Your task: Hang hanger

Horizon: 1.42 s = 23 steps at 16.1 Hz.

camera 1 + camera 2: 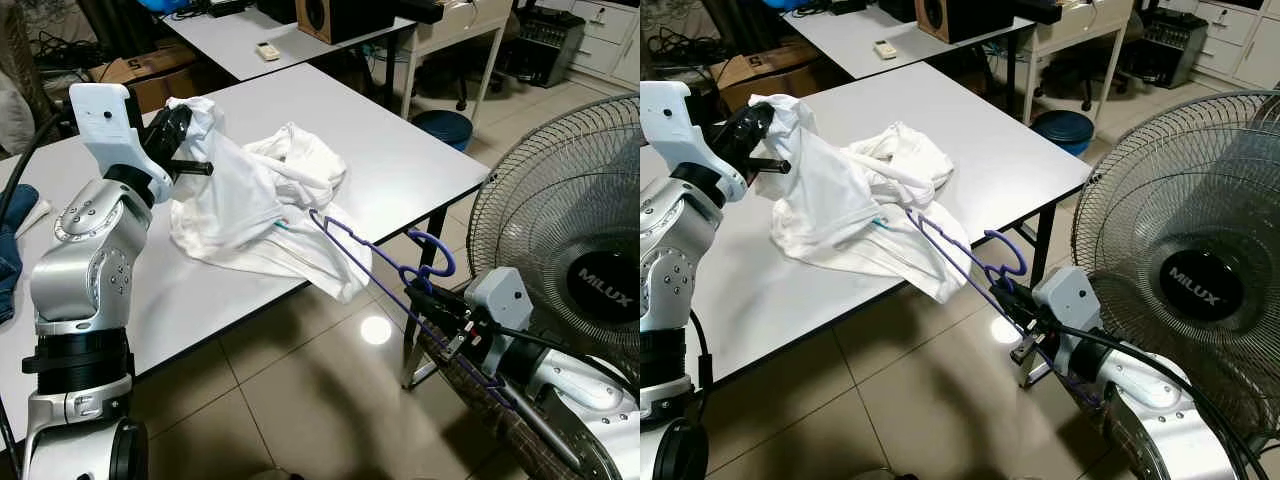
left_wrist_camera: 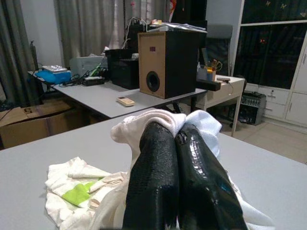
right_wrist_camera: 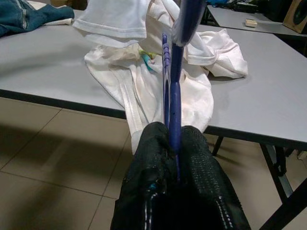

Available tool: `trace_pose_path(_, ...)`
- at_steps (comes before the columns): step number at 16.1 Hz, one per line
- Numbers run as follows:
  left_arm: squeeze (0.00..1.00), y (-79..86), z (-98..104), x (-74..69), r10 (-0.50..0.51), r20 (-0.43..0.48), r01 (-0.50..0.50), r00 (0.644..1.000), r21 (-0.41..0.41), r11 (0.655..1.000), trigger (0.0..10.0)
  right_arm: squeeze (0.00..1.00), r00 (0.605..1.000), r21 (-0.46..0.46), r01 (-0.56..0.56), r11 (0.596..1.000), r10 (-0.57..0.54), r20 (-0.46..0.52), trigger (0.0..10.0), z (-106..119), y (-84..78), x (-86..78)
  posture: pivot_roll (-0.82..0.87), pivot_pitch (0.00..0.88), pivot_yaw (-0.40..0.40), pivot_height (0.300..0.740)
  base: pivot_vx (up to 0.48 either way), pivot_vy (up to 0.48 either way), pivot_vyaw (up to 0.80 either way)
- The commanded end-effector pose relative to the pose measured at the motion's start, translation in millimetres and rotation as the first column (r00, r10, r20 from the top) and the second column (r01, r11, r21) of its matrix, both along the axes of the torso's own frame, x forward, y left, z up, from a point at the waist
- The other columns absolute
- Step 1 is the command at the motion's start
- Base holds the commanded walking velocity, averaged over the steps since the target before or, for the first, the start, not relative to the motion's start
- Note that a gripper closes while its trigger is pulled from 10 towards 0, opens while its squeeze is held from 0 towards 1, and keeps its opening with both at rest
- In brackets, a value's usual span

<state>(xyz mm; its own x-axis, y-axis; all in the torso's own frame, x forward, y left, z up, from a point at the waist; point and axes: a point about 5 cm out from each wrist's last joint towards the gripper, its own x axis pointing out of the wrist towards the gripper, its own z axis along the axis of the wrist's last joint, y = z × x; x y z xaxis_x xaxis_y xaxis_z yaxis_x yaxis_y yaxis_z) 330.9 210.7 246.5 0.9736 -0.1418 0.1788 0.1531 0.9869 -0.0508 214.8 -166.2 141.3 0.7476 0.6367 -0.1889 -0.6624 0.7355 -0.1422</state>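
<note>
R gripper [image 1: 1025,312], low off the surface [image 1: 420,170] edge, fingers pinched on the blue hanger [image 1: 380,262] w/ the hook just above them; the hanger's far end runs up & away from it into the white shirt [image 1: 250,200], prob so the frame can be threaded inside the cloth. L gripper [image 1: 180,135] is raised over the surface, fingers pressed together on a bunch of shirt fabric, lifting it. That likely keeps the opening up off the surface so the hanger slides in.

Silver arms [image 1: 88,262], black cables, glossy black fingers [image 2: 152,182]
</note>
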Motion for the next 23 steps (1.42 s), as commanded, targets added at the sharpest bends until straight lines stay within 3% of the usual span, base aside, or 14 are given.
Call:
trace_pose_path(1,0.00,4.0,4,-1.8,0.013,0.009,-0.013,1.000,0.005,1.000,0.0,0.00,1.000,0.000,-0.015,1.000,0.015,0.017,10.0,3,1.3,-1.9,-0.10,0.009,0.136,0.740,0.000,0.000,0.00)
trace_pose_path(11,0.00,4.0,4,-1.8,0.013,0.009,-0.013,1.000,0.005,1.000,0.0,0.00,1.000,0.000,-0.015,1.000,0.015,0.017,10.0,3,1.3,-1.9,-0.10,0.009,0.136,0.740,0.000,0.000,0.00)
trace_pose_path(12,0.00,7.2,15,5.5,0.010,0.016,-0.011,1.000,0.078,0.997,0.0,0.00,0.998,-0.025,0.015,1.000,-0.013,0.066,10.0,0,9.9,24.5,-0.09,0.000,0.139,0.740,0.000,0.000,0.00)
trace_pose_path(13,0.00,7.1,14,6.3,0.006,0.007,-0.007,1.000,0.105,0.994,0.0,0.00,0.996,-0.029,0.029,0.999,-0.027,0.083,10.0,0,13.4,32.2,-0.09,0.000,0.137,0.740,0.000,0.000,0.00)
trace_pose_path(15,0.00,3.9,5,4.8,-0.002,-0.015,0.004,1.000,0.117,0.993,0.0,0.00,0.996,-0.026,0.032,0.999,-0.030,0.084,10.0,0,16.6,35.0,-0.09,0.000,0.133,0.740,0.000,0.000,0.00)
trace_pose_path(20,0.00,11.2,7,9.2,0.034,-0.008,-0.033,0.999,0.108,0.994,0.0,0.00,0.994,-0.038,0.033,0.999,-0.028,0.108,10.0,0,14.3,41.0,-0.09,0.000,0.134,0.740,0.000,0.000,0.00)
trace_pose_path(21,0.00,16.2,8,9.3,0.071,0.008,-0.072,0.997,0.089,0.993,0.0,0.00,0.992,-0.035,0.048,0.998,-0.043,0.120,10.0,1,12.5,41.9,-0.09,0.000,0.131,0.740,0.000,0.000,0.00)
trace_pose_path(23,0.00,40.6,51,11.8,0.138,0.191,-0.149,0.972,0.046,0.988,0.0,0.00,0.985,-0.013,0.082,0.997,-0.079,0.153,10.0,7,9.2,45.1,-0.09,0.000,0.127,0.740,0.000,0.000,0.00)
